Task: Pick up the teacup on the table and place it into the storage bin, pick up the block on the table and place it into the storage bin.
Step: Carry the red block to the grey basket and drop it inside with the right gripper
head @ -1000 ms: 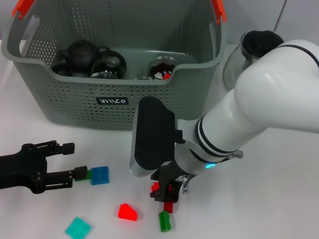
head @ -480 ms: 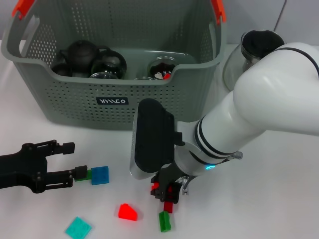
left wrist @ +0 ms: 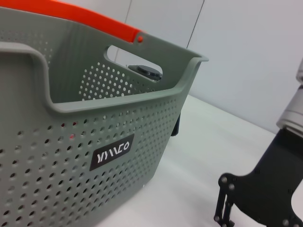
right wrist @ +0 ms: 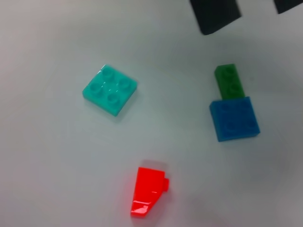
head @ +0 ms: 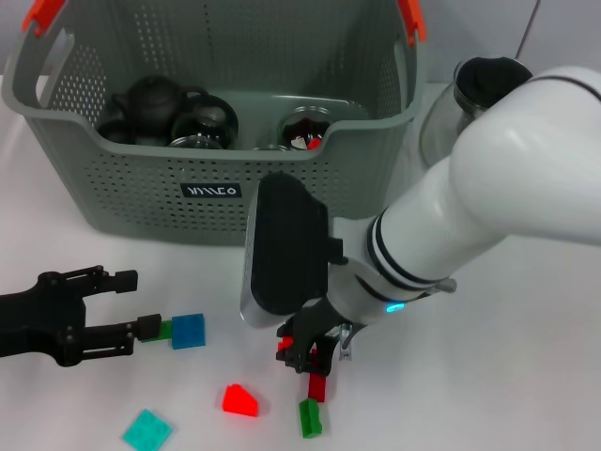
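The grey-green storage bin (head: 216, 202) stands at the back with a black teapot (head: 155, 99) and glass cups (head: 305, 127) inside; its label shows in the left wrist view (left wrist: 112, 151). No teacup shows on the table. My right gripper (head: 302, 352) hovers just over the table in front of the bin, shut on a small red block (head: 283, 345). Under it lie another red block (head: 316, 386) and a green one (head: 310, 417). My left gripper (head: 127, 303) rests open at the left, its near fingertip beside a green block (right wrist: 229, 81) and a blue block (right wrist: 235, 118).
A red sloped block (right wrist: 148, 191) and a teal block (right wrist: 110, 89) lie near the front edge. A clear glass pot with a black lid (head: 470, 94) stands right of the bin. My bulky white right arm (head: 488, 188) crosses the table's right half.
The right gripper has shifted slightly up and to the left, carrying the small red block with it. The left arm has stayed put.
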You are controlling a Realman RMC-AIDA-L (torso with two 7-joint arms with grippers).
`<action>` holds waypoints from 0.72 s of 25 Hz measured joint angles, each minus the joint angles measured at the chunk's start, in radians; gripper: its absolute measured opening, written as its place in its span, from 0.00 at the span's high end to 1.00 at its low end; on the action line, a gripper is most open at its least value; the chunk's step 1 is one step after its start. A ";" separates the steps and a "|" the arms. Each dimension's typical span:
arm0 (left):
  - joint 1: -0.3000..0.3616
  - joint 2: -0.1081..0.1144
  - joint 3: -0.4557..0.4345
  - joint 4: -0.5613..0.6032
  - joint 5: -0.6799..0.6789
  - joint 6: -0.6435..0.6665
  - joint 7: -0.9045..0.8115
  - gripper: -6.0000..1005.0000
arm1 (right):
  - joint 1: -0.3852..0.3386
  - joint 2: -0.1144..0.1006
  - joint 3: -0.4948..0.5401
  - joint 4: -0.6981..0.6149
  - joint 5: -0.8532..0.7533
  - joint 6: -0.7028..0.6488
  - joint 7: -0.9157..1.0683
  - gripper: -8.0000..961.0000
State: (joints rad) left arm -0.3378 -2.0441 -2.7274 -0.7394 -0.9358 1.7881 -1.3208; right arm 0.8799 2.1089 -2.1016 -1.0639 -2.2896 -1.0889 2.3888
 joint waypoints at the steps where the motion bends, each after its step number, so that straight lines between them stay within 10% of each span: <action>1: 0.000 0.001 0.000 0.000 0.000 0.002 0.000 0.20 | -0.002 -0.002 0.011 -0.009 -0.002 -0.011 0.003 0.78; 11: 0.013 0.007 0.000 -0.005 -0.001 0.011 0.000 0.20 | -0.082 -0.009 0.312 -0.280 -0.021 -0.209 -0.009 0.78; 18: 0.006 0.007 -0.003 -0.004 -0.002 0.025 -0.001 0.20 | -0.008 -0.009 0.588 -0.380 -0.015 -0.268 -0.007 0.77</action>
State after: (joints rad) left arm -0.3320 -2.0369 -2.7305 -0.7434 -0.9377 1.8135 -1.3214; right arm 0.8721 2.0999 -1.5138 -1.4439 -2.3042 -1.3571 2.3815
